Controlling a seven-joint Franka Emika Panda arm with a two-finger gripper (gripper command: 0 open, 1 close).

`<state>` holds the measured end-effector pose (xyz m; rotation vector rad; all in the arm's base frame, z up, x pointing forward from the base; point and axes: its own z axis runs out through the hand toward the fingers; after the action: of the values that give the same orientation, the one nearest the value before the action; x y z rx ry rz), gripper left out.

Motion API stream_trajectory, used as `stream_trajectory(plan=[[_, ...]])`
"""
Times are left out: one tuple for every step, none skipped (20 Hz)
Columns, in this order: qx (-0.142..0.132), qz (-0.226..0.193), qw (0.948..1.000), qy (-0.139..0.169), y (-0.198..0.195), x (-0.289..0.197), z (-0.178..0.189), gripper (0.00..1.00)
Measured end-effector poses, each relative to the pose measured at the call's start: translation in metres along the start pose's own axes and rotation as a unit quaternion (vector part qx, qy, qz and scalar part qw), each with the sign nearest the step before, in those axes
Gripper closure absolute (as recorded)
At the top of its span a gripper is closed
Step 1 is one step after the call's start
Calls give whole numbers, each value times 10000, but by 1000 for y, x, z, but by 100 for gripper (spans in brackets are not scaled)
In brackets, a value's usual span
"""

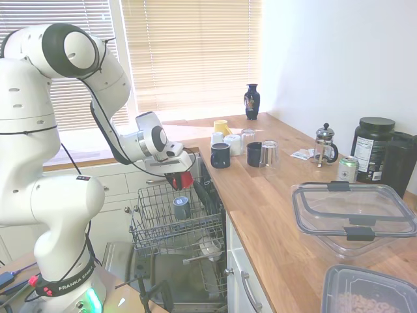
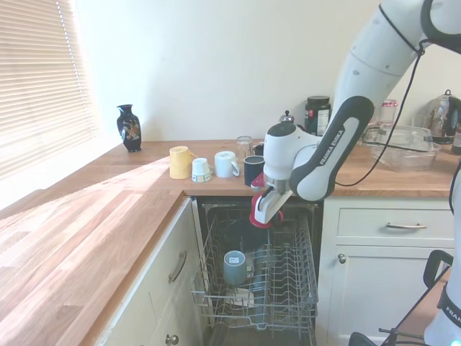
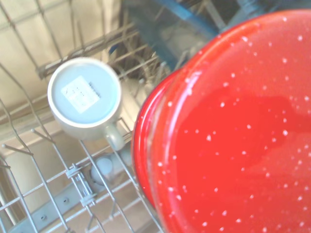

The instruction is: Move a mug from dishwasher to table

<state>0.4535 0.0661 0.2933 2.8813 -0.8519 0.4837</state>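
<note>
End effector is gripping the red mug, held above the dishwasher rack, blue-grey cup below.

We see a glossy red mug flecked with small white specks, held above the grey wire rack. In the rack sits a blue-grey cup with a white label on its base. The table is light-brown wood with visible grain, over white cabinets. On it we see a yellow cup, two white cups, two dark navy mugs, and a dark blue vase with a gold pattern. The arm is white with black joints. The blinds are pale tan, the wall white. A black tub carries a white label.
</note>
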Motion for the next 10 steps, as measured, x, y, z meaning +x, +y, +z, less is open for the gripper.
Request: stream_trajectory(plan=[[13, 49, 10000, 4, 3, 2, -10, 100], [13, 104, 9999, 34, 6, 5, -19, 100], [8, 197, 9998, 72, 10, 10, -27, 100], [14, 296, 9995, 96, 16, 17, -33, 100], [19, 382, 9992, 82, 22, 23, -36, 100], [29, 451, 9990, 50, 30, 30, -39, 100], [30, 522, 9986, 14, 38, 37, -39, 100], [29, 589, 9983, -29, 46, 43, -39, 100], [35, 643, 9979, -74, 54, 49, -38, 100], [38, 708, 9974, -107, 62, 56, -37, 100]])
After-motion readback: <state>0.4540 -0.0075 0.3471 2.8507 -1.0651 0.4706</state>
